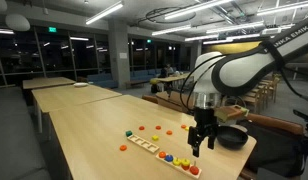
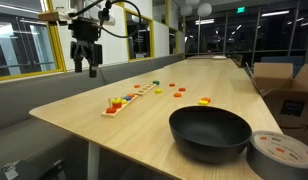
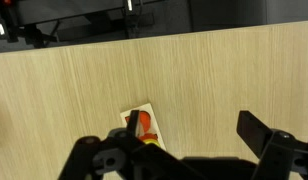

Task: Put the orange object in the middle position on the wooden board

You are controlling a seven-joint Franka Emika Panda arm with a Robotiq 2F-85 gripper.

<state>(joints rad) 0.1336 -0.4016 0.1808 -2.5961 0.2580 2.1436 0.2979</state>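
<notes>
Gripper hangs at the far left in an exterior view, above the light wooden table and not touching it. Its jaws stand wide open and hold nothing. In the wrist view the dark fingers are far apart, with bare table between them.

Right of the gripper lies the wooden board, a narrow strip carrying small coloured pieces. In the wrist view one end of this board shows close under the gripper, and an orange-red piece sits on it.

Further right, loose orange and red pieces and a yellow piece lie scattered on the table, apart from the board. In an exterior view a single orange piece lies on the table just off the board's left end, well apart from the gripper. Which orange piece the task means, I cannot tell.

At the near right stand a black bowl, a roll of tape just beside it, and a cardboard box behind.
</notes>
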